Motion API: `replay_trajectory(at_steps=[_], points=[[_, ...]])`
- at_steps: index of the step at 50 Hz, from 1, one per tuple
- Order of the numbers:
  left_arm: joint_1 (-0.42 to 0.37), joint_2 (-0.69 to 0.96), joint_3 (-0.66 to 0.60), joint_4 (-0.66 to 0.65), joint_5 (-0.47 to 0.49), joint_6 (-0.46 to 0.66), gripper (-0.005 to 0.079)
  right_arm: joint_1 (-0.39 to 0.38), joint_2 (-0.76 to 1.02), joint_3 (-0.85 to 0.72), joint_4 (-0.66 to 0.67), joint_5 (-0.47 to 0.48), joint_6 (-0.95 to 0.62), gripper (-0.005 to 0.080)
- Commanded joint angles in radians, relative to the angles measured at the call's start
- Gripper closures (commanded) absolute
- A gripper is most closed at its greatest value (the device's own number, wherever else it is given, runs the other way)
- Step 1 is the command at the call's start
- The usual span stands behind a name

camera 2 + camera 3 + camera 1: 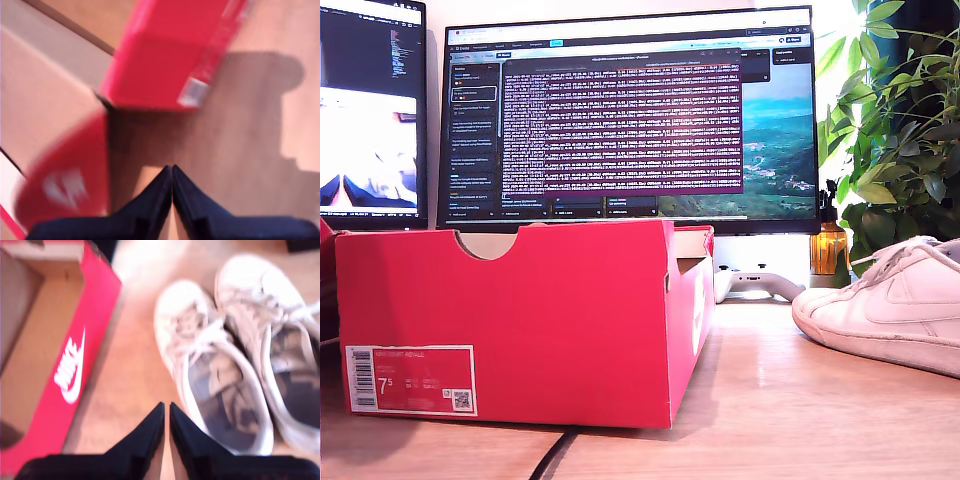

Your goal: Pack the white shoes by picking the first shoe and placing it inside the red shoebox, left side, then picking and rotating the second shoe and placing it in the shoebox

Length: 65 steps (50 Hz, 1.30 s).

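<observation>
Shoes are what must be picked up first, since both white shoes [235,365] are seen side by side on the wooden worktop [780,400], outside the red shoebox [520,320], with nothing packed yet as far as can be seen. Nearest in the second wrist view, my second hand [166,412] is seen shut, its two dark tips pressed almost together, with nothing held between them and bare worktop under them. The nearer shoe [210,370] lies just beside those tips, and the other shoe [270,340] rests next to it. To do this step well, the hand should probably be opened wide, brought over the nearer shoe, and closed on its side wall or heel, not on the loose laces, which might slip. Beyond that, the red shoebox is seen open, with its brown inside showing. My first hand [172,175] is also seen shut and empty, above the worktop near the box, though that view is blurred. In the exterior view, one shoe is seen at the exterior view's right, well apart from the box, with a screen [630,110] and a plant [895,120] far behind.
</observation>
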Motion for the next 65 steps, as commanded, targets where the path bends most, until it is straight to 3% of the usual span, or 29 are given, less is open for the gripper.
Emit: replay_trajectory(at_steps=[1,14,21,26,33,38,46,56,65], points=[[-0.005,0.024,0.008,0.054,0.001,0.004,0.0762,0.005,0.011,0.025,-0.035,0.000,-0.021,0.0763],[-0.005,0.122,0.008,0.154,0.030,-0.008,0.0762,0.005,0.076,0.030,-0.097,0.000,-0.127,0.0684],[-0.011,0.133,0.008,0.163,0.075,-0.008,0.0762,0.035,0.142,0.030,-0.073,0.006,-0.192,0.0536],[-0.013,0.133,0.008,0.173,0.080,-0.008,0.0762,0.064,0.204,0.030,-0.062,0.014,-0.242,0.0480],[-0.018,0.133,0.008,0.173,0.081,-0.008,0.0762,0.116,0.297,0.030,-0.054,0.073,-0.324,0.0463],[-0.018,0.133,0.008,0.172,0.081,-0.008,0.0762,0.152,0.349,0.030,-0.057,0.202,-0.338,0.0456],[-0.018,0.133,0.008,0.172,0.089,-0.010,0.0762,0.182,0.409,0.030,-0.055,0.333,-0.359,0.0443],[-0.018,0.132,0.008,0.173,0.096,-0.010,0.0762,0.179,0.459,0.029,-0.099,0.326,-0.349,0.0443],[-0.018,0.132,0.008,0.172,0.095,-0.011,0.0762,0.173,0.533,0.027,-0.091,0.245,-0.351,0.0452]])
